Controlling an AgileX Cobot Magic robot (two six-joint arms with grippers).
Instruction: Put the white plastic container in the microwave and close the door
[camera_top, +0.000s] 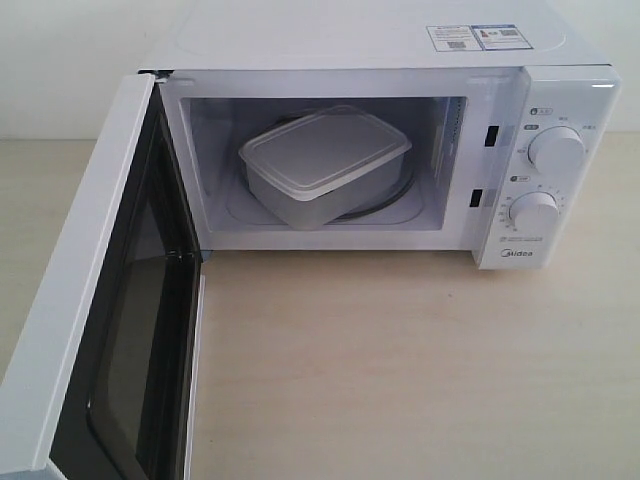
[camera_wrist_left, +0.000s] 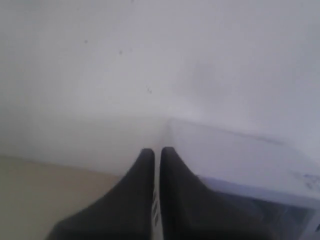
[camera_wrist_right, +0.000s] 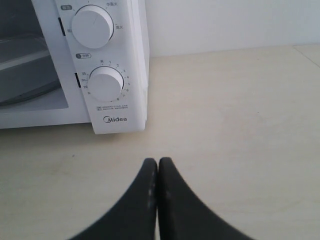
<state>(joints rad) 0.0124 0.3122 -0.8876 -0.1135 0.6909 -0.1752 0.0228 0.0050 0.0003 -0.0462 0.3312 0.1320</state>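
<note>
The white plastic container (camera_top: 322, 165) sits inside the microwave (camera_top: 560, 80) on the glass turntable, lid on, turned at an angle. The door (camera_top: 95, 300) stands wide open, swung out toward the front left, its dark window and black inner frame facing the cavity. Neither gripper shows in the exterior view. My left gripper (camera_wrist_left: 157, 150) is shut with nothing between its fingers, pointing at a white wall beside the microwave's top corner (camera_wrist_left: 240, 160). My right gripper (camera_wrist_right: 158, 161) is shut and empty, low over the table in front of the microwave's dial panel (camera_wrist_right: 105, 82).
A light wooden table (camera_top: 420, 370) stretches in front of the microwave. A white wall (camera_top: 60, 60) stands behind it. Two round dials (camera_top: 557, 150) sit on the right panel. The open door takes up the front left of the table.
</note>
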